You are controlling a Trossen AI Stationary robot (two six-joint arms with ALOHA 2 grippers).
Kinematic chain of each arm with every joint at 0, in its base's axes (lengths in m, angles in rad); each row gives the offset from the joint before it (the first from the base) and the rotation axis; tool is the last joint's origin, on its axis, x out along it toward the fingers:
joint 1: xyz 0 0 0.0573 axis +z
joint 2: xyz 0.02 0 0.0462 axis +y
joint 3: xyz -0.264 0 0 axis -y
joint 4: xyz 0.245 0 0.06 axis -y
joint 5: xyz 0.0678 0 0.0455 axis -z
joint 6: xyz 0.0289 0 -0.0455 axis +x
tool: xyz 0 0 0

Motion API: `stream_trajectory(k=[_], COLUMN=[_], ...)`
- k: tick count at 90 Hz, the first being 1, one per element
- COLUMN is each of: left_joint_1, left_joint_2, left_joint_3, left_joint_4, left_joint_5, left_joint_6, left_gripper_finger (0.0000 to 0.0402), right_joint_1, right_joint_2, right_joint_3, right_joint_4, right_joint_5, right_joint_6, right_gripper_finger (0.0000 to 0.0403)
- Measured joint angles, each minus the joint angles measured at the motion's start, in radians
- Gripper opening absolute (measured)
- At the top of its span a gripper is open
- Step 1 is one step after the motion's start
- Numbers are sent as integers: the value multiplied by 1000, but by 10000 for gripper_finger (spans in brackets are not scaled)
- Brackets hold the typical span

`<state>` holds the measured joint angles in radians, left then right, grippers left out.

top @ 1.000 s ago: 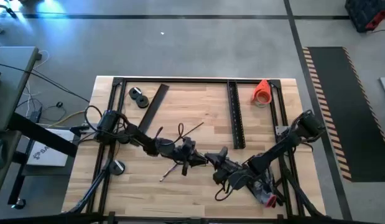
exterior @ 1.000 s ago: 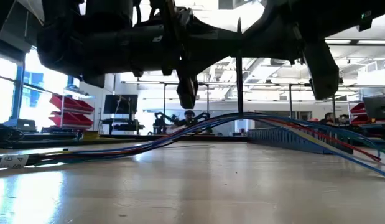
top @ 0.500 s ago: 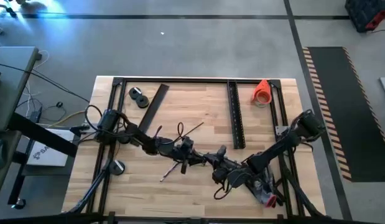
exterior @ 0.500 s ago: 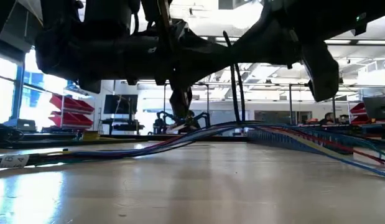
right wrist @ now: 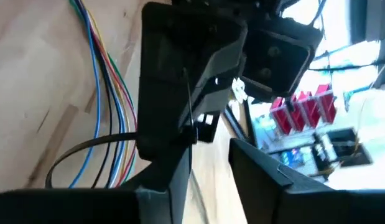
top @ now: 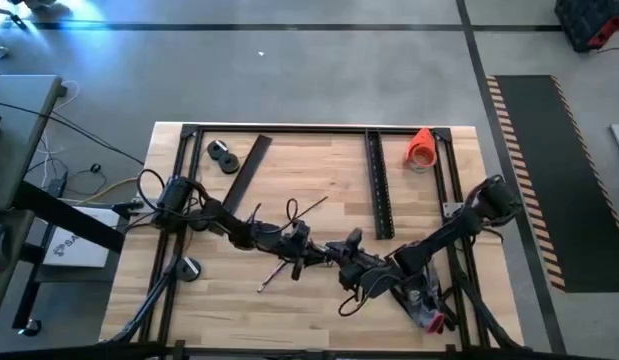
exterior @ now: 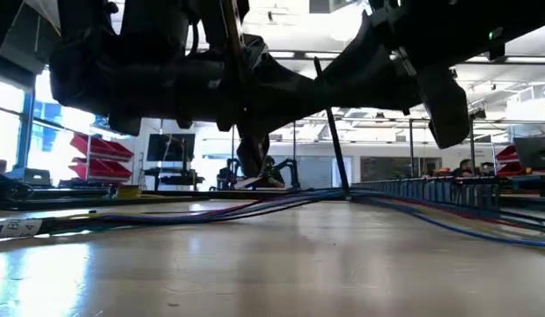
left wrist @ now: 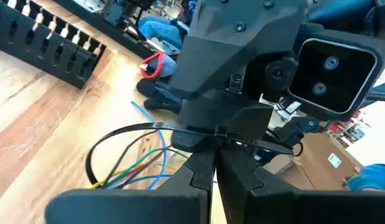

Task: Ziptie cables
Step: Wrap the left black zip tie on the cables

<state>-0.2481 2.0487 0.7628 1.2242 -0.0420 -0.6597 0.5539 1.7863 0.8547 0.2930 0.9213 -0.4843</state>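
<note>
counter: i see a pale wooden counter (top: 319, 180) with a black frame along its edges, viewed from above.
left end effector: my left end effector (top: 311, 252) sits near the middle of the counter, nose to nose with the right one. in the left wrist view its two dark fingers (left wrist: 195, 180) are pressed together, clenched on the thin black plastic zip tie (left wrist: 180, 132).
right end effector: my right end effector (top: 341, 258) meets the left one from the other side. in the right wrist view the zip tie strap (right wrist: 86, 146) runs in by its fingers (right wrist: 176, 177), which show a gap between them; i cannot tell whether they grip anything.
zip tie: in the left wrist view it forms a wide loop with its tail passing through the small head, and the loop curves round the wires.
cables: the bunch of thin blue, green, yellow and brownish wires (left wrist: 139, 165) lies on the wood under and between the two end effectors; in the right wrist view the strands (right wrist: 108, 93) run side by side across the boards and pass through the black loop. in the low view they lie low along the surface (exterior: 210, 211).
other items: long flat black perforated strip (top: 378, 185) lying toward the far right; second black strip (top: 251, 165) at an angle toward the far left; orange cone-shaped object (top: 421, 147) at the far right corner; two small black round discs (top: 224, 156) at the far left.
</note>
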Motion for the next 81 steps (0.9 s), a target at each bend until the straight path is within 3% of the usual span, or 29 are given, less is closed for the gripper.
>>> stream_trajectory(k=[22, 49, 81], left_joint_1=[-1, -2, 7], left_joint_2=[-1, -1, -1], left_joint_3=[3, 3, 3], left_joint_4=[2, 1, -11], left_joint_5=[5, 8, 16], left_joint_6=[6, 3, -20], left_gripper_finger=[0, 0, 0], right_joint_1=[-41, -50, -17], right_joint_2=[3, 3, 3], right_joint_3=[-3, -3, 36], right_joint_4=[-95, -95, -54], right_joint_5=[-119, -103, -66], right_joint_6=[118, 141, -16], right_gripper_finger=[79, 7, 0])
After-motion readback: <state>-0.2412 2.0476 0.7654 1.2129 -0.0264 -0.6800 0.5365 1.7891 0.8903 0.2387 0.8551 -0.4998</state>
